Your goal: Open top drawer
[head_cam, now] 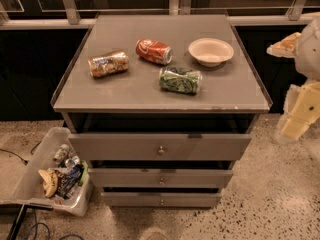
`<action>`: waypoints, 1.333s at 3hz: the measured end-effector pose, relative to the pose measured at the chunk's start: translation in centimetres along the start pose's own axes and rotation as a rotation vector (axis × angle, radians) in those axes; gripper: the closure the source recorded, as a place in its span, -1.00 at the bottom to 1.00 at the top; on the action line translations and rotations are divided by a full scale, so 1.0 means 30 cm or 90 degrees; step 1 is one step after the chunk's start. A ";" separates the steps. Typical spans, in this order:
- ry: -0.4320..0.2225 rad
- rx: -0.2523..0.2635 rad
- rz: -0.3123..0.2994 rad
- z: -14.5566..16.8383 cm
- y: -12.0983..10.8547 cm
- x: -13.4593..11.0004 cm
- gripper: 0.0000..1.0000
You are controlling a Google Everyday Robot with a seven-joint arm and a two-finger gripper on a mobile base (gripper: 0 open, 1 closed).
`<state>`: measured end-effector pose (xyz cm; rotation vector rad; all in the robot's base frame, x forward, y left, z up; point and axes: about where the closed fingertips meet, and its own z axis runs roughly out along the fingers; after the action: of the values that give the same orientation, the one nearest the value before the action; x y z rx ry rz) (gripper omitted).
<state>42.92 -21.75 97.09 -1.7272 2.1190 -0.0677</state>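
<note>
In the camera view the top drawer (205, 147) sits just under the front edge of the counter (150, 91), its front standing slightly forward with a dark gap above and its knob (161, 150) untouched. The hand (299, 115) hangs at the right edge of view, apart from the drawer's right corner with open floor (270, 194) between; it is wide open
</note>
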 end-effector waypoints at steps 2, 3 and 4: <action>-0.138 0.065 -0.052 0.129 0.121 0.056 -1.00; -0.178 0.060 -0.098 0.255 0.210 0.064 -1.00; -0.182 0.033 -0.146 0.423 0.268 0.073 -1.00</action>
<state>39.39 -19.24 82.56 -1.8213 1.6977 0.0560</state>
